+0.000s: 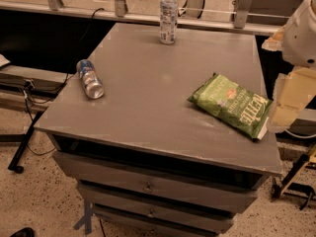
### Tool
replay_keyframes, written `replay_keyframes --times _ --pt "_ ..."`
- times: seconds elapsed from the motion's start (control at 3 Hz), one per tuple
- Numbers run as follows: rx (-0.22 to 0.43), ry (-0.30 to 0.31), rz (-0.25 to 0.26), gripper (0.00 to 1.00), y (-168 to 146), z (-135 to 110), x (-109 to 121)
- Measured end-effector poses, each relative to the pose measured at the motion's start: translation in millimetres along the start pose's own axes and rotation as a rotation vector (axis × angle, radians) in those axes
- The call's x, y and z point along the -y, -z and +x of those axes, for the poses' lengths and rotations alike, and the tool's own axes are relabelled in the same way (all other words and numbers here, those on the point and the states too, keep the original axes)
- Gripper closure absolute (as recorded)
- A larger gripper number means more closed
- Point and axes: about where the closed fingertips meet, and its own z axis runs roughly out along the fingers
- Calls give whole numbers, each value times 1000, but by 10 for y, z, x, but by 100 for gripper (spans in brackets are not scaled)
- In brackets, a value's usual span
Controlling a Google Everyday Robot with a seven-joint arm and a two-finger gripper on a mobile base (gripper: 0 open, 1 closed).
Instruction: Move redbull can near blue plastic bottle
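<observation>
The redbull can [90, 79] lies on its side near the left edge of the grey cabinet top [153, 93], its shiny end pointing toward the front. The blue plastic bottle [168, 15] stands upright at the far edge, clear with a white cap and pale label. The can is well apart from the bottle, to its front left. My gripper [290, 98] hangs as a pale shape at the right edge of the view, beside the cabinet's right side and far from the can. It holds nothing that I can see.
A green chip bag [232, 105] lies flat at the right front of the top, close to my gripper. The cabinet has several drawers [148, 186] below. A railing [148, 18] runs behind it. Cables and a stand [22, 147] sit on the floor at left.
</observation>
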Motion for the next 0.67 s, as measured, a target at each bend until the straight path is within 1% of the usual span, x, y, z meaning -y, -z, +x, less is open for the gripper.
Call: replay_keyframes --times 0.33,0.67 --pt "0 0 0 0 0 0 0" --pt "68 -21 -10 0 -240 -265 108"
